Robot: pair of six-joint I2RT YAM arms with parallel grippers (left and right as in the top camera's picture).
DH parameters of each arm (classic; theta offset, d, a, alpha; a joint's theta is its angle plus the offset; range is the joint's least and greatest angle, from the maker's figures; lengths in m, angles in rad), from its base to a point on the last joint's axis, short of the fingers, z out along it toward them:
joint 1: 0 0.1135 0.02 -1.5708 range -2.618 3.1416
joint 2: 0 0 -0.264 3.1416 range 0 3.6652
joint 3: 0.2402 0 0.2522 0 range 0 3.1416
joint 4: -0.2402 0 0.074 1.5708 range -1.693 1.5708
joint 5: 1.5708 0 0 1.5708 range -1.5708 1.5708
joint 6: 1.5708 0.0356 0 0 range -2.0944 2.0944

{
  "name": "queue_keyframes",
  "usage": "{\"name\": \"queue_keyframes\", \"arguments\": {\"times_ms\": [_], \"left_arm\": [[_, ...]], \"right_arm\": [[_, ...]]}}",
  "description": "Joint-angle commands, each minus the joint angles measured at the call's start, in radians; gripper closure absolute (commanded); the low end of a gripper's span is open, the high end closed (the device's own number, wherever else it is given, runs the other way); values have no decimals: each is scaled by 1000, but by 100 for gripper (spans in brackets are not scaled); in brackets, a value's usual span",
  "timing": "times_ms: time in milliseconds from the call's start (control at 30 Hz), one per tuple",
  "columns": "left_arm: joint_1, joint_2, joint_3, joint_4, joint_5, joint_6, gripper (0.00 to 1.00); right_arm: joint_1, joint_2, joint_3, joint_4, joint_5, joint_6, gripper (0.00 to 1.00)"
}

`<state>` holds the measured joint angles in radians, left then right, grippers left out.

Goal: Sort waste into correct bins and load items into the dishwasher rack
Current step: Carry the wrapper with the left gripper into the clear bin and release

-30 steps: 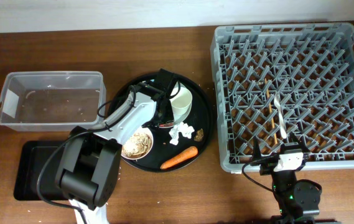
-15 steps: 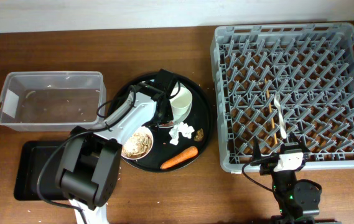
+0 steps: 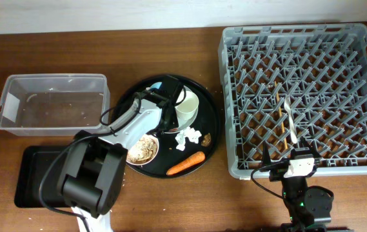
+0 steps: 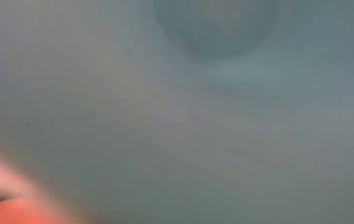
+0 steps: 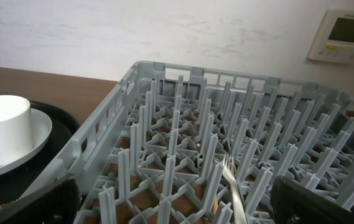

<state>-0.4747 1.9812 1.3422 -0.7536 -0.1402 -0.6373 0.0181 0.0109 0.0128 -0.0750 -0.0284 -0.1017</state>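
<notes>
On the round black tray (image 3: 214, 122) a cream-white cup (image 3: 187, 106) stands on a pale grey plate (image 5: 37, 134), and a blue cup (image 3: 156, 85) peeks out behind my left arm. My left gripper (image 3: 169, 119) is down at the plate's left edge and shut. Its wrist view is a grey-blue blur with a red smear (image 4: 2, 211) at the lower left, so I cannot tell if it holds anything. A bowl (image 3: 143, 149) holds noodle scraps. White tissue (image 3: 184, 136), a brown scrap (image 3: 207, 138) and a carrot (image 3: 186, 163) lie nearby. My right gripper (image 5: 177, 211) stands open at the near edge of the dishwasher rack (image 3: 235, 129).
A clear tub (image 3: 53, 106) stands at the left, and a shallow black tray (image 3: 28, 174) lies in front of it beside the left arm's base. A white fork (image 3: 289, 119) and wooden chopsticks (image 3: 277, 116) lie in the rack.
My left gripper has closed at the plate's edge and shifted a little, so the blue cup now shows behind it. The right arm has not moved.
</notes>
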Motion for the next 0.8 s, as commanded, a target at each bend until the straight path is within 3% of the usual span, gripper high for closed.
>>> {"name": "queue_keyframes", "arguments": {"times_ms": [0, 200, 367, 533, 667, 767], "left_arm": [[0, -117, -11, -14, -60, -2, 100], [11, -245, -11, -69, -70, -2, 100], [116, -364, -11, -145, -89, 51, 100], [368, -503, -11, -170, -90, 79, 100], [645, -493, -13, -93, -93, 93, 100], [753, -424, -13, -2, -51, 93, 100]], "right_arm": [[-8, -7, -7, -1, -5, 4, 1], [-8, -7, -7, -1, -5, 4, 1], [-8, -7, -7, -1, -5, 4, 1], [-8, -7, -7, -1, -5, 4, 2], [-8, -7, -7, -1, -5, 4, 1], [-8, -7, -7, -1, -5, 4, 1]]}}
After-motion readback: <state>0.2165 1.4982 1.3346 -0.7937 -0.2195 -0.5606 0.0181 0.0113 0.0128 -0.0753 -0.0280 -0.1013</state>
